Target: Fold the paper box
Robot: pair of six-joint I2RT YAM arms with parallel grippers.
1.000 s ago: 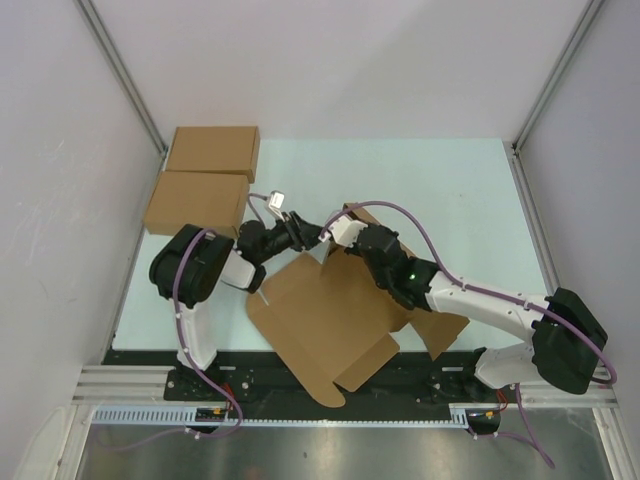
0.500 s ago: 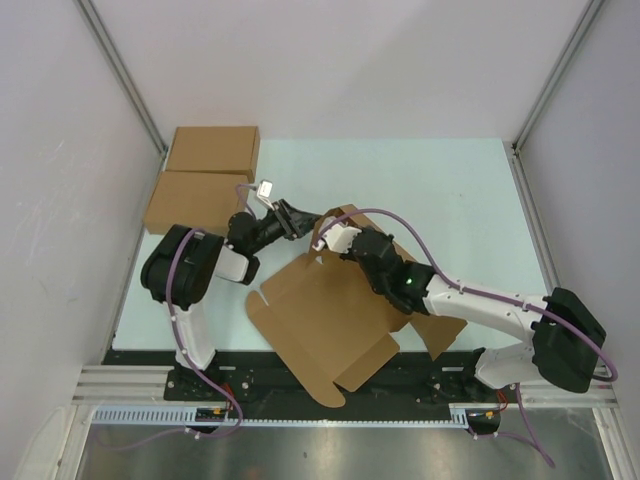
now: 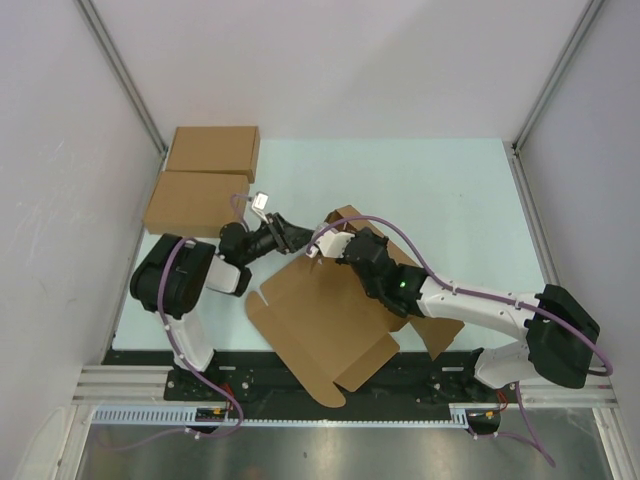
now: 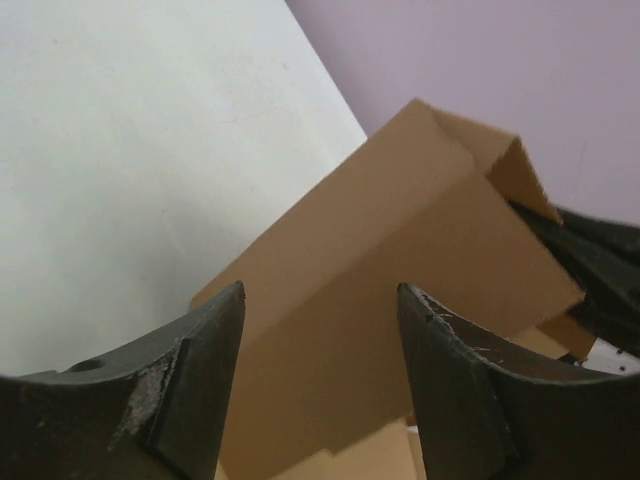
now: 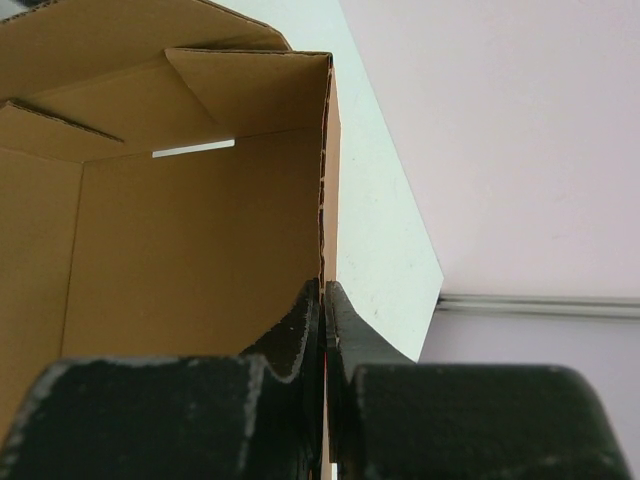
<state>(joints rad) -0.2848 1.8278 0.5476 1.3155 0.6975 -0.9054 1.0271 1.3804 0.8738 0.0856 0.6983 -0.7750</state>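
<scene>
Pale mint table (image 3: 450,200) fills the cell, closed in by white walls and metal corner posts. At its far left we see 2 made-up brown boxes (image 3: 205,175) lying side by side, apart from the work.

The paper box (image 3: 320,330) sits in the middle of the table toward the near edge, between the 2 arms. Most of it is a broad flat sheet, with flaps showing at its near corner. Its far part stands up as a wall with a corner flap turned in. The right wrist view shows that inside corner and a slit with light coming through.

The right gripper (image 5: 322,290) is pinched tight on the top edge of that raised wall, 1 finger on each face of the cardboard. The left gripper (image 4: 320,295) has its fingers spread wide with nothing between them. It faces the outer side of the same wall from close by, and we cannot tell whether it touches.

We judge the fold to be at an early-to-middle stage: 1 wall is up and held. The other walls, the tabs and the lid remain to be raised, tucked and closed.
</scene>
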